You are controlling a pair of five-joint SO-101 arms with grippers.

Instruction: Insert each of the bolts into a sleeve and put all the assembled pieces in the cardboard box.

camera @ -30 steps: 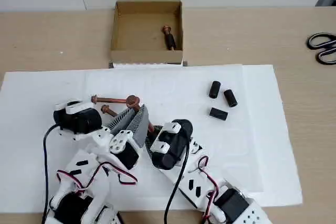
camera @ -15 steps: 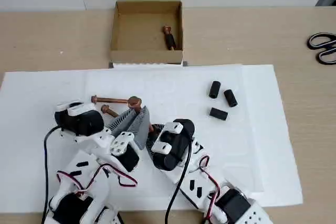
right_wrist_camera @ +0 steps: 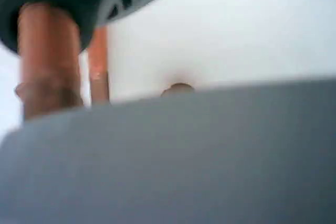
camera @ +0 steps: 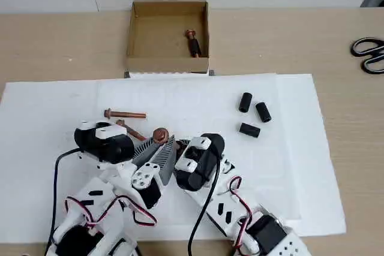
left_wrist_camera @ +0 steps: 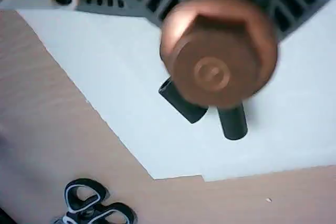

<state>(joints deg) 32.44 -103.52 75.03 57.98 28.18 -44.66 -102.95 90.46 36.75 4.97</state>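
Pale wooden table [camera: 60,34] with a white paper sheet [camera: 204,94] spread across it, and we're working around the middle of the sheet. The left gripper [camera: 161,143] is clamped on a copper-coloured flanged bolt [camera: 159,135], head up. We reckon that keeps the shank free for a sleeve. The head is a hexagon on a round flange, with a small ring mark at its centre [left_wrist_camera: 218,59]. The right gripper [camera: 179,150] sits just beside it, but we cannot tell whether it grips anything. Three short black cylindrical sleeves [camera: 249,129] lie toward the sheet's right edge. At the table's far edge, the open cardboard box [camera: 137,34] holds one assembled piece [camera: 192,42].
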